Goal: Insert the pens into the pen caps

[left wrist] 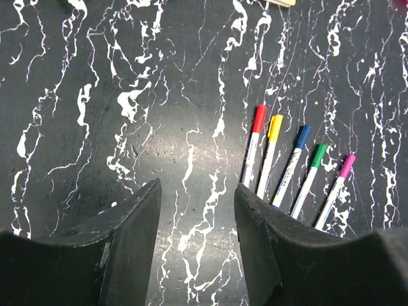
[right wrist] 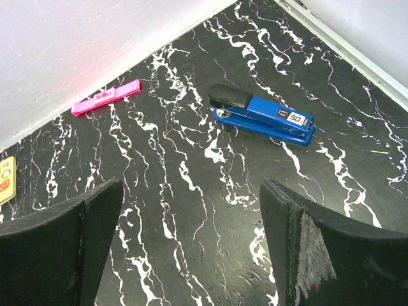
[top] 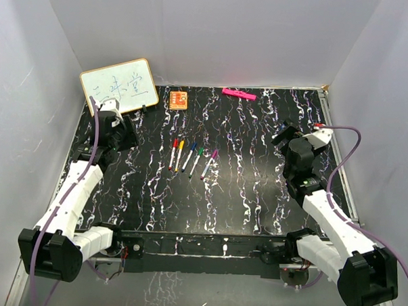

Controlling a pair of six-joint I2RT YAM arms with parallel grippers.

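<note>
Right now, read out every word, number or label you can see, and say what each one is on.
"50": on the white label of the blue stapler.
Blue handwritten characters on the whiteboard: too small to read with certainty.
Dark print along the pens: too blurred to read.
Markings on the orange card: too small to read.
</note>
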